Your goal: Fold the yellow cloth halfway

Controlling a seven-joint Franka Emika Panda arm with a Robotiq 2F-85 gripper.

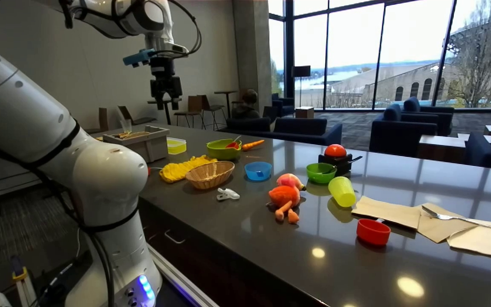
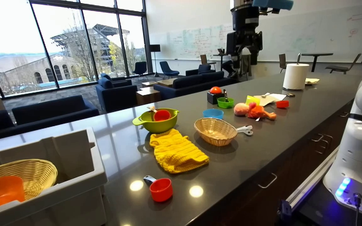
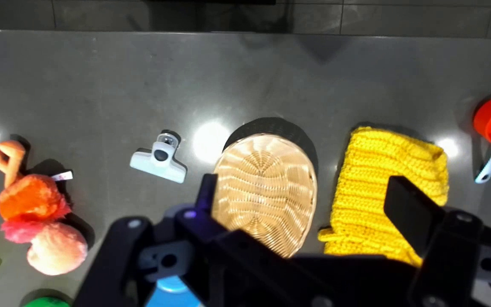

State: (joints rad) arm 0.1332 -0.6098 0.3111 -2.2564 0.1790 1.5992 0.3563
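Observation:
The yellow cloth is a knitted piece lying slightly rumpled on the dark counter, between the wicker basket and the grey bin. It lies in full in an exterior view, beside the basket and near the green bowl. In the wrist view the cloth is right of the basket, its lower part hidden by the gripper. My gripper hangs high above the counter, pointing down; it also shows in an exterior view. In the wrist view its fingers are wide apart with nothing held, one overlapping the cloth from above.
The wicker basket stands close to the cloth. A green bowl, a red measuring cup and a grey bin are around it. A white clip, blue bowl and plush flamingo lie farther along.

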